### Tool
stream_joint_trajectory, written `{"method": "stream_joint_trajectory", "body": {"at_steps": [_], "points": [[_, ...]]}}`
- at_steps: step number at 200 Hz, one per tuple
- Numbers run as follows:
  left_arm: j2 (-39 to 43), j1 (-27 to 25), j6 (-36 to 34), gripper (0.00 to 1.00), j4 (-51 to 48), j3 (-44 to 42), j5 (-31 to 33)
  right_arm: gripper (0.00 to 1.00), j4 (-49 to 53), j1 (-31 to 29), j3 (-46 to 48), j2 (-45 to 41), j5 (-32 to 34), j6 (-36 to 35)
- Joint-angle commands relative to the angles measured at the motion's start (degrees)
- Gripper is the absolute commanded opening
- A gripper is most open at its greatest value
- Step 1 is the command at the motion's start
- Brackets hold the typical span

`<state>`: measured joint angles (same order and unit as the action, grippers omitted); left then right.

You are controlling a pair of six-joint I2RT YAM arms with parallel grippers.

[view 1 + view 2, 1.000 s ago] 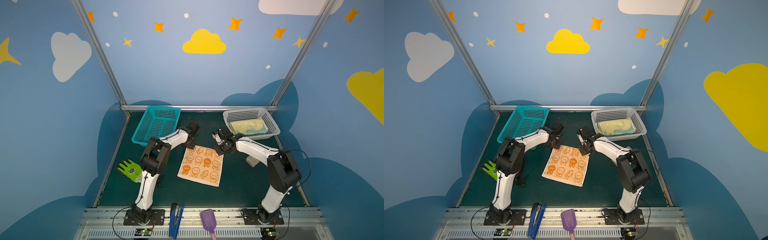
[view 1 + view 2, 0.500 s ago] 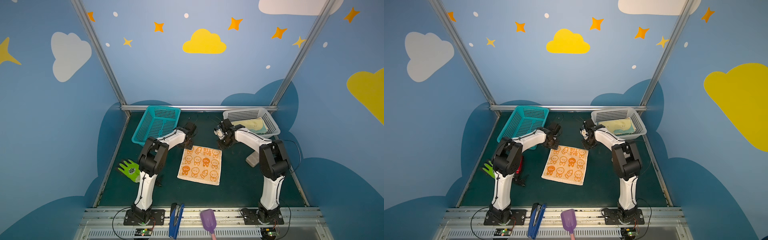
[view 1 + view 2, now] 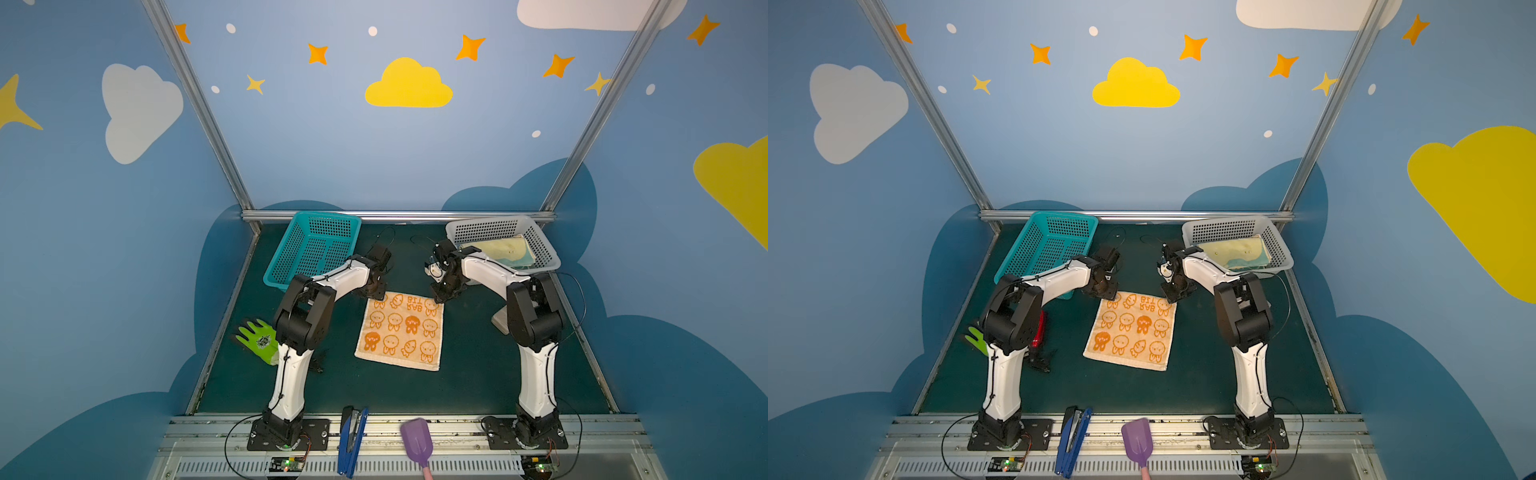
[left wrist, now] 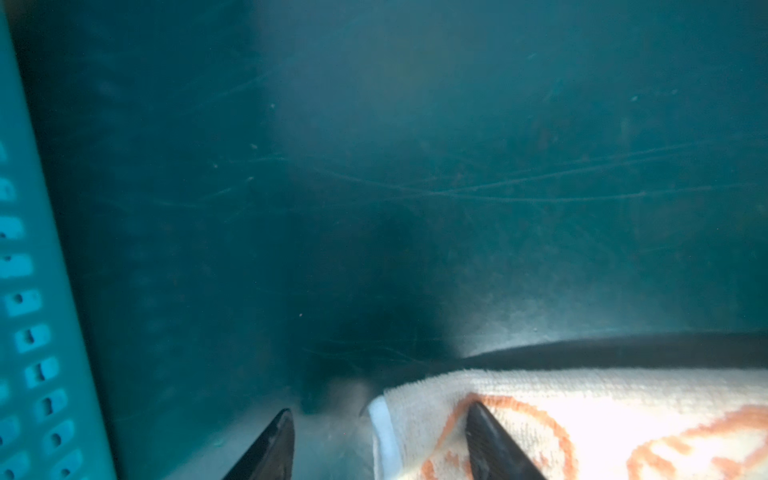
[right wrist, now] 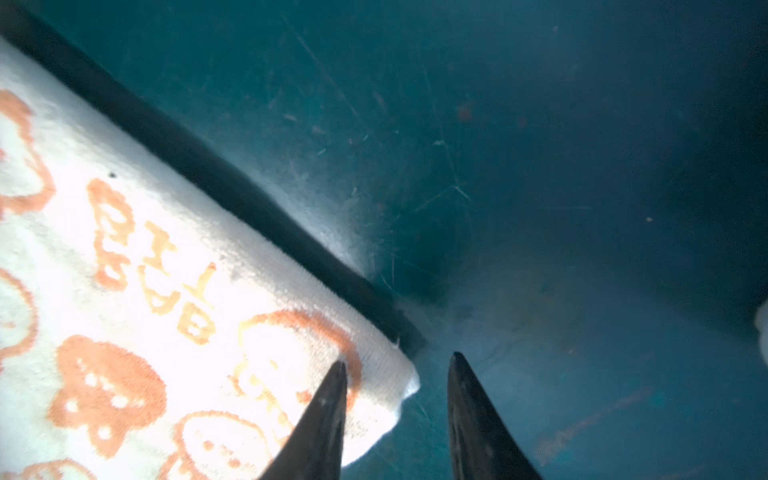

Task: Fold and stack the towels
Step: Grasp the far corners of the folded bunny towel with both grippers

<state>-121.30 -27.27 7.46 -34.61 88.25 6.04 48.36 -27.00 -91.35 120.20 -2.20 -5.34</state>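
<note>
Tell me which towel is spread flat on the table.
The cream towel with orange rabbits, lying open at centre; the pale-yellow towel sits in the grey basket.

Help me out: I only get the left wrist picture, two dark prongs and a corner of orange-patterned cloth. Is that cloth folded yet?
Observer: No. In both top views the towel lies spread flat on the table, unfolded.
Visitor: Is the other arm doing anything?
Observer: The right gripper is at the towel's other far corner, jaws apart astride its edge.
Visitor: Any more cloths around?
Observer: A pale yellow cloth lies in the grey basket at the back.
</note>
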Motion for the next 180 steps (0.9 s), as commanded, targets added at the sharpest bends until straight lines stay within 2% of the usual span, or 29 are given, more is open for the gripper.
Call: {"method": "stream_joint_trajectory", "body": {"at_steps": [1, 32, 54, 76, 106, 129, 165, 180], "points": [[0.44, 0.01, -0.84, 0.69, -2.98, -1.30, -1.38, 0.37, 3.72, -0.36, -1.78, 1.31, -1.27, 0.26], [0.38, 0.11, -0.96, 0.70, -2.77, -1.21, -2.35, 0.36, 5.55, -0.61, -3.01, 2.94, -1.48, 0.67], [0.27, 0.13, -0.87, 0.70, -2.66, -1.07, -2.70, 0.32, 6.89, -1.12, -4.20, 4.28, -1.74, 0.86], [0.19, 0.10, -0.96, 0.70, -2.57, -0.88, -3.44, 0.24, 8.03, -1.65, -5.60, 5.61, -1.59, 1.06], [0.11, 0.09, -1.27, 0.69, -2.65, -0.40, -4.55, 0.07, 9.05, -1.74, -7.08, 6.80, -1.06, 1.46], [-0.41, 0.10, -1.50, 0.67, -2.74, 0.16, -5.06, 0.01, 8.09, -1.76, -6.85, 6.14, -0.22, 1.56], [-1.94, 0.11, -1.27, 0.52, -2.92, 1.26, -6.09, 0.00, 7.13, -1.73, -6.91, 5.25, 1.87, 1.89], [-2.71, 0.11, -1.15, 0.40, -3.26, 1.99, -6.63, 0.00, 6.75, -1.77, -6.84, 4.86, 2.17, 1.84]]}}
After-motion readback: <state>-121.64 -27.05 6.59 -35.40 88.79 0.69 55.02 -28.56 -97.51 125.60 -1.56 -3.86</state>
